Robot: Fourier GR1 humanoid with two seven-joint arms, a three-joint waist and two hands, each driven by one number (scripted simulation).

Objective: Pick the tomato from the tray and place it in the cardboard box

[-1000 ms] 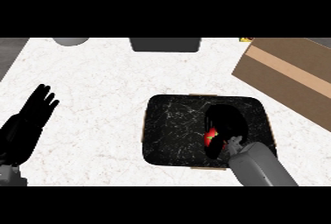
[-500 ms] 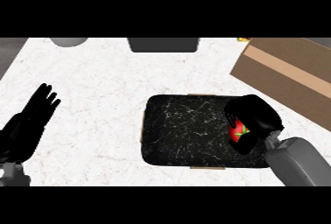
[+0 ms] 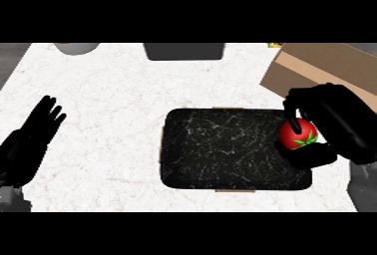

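Note:
A red tomato (image 3: 296, 134) with a green stalk sits inside my right hand (image 3: 335, 124), whose fingers and thumb curl round it. Hand and tomato hang over the right edge of the black marbled tray (image 3: 221, 149). The brown cardboard box (image 3: 316, 69) lies at the upper right, just beyond the right hand. My left hand (image 3: 33, 142) rests at the left edge of the view, fingers straight and pointing up, nothing in it.
A dark grey container (image 3: 184, 51) stands at the back of the white counter (image 3: 110, 99). A grey round object (image 3: 77, 48) shows at the back left. A small yellow thing (image 3: 276, 45) peeks out near the box's far corner.
My right hand has carried the tomato rightward, from over the tray's right part to its right edge, nearer the box. The left hand has not moved.

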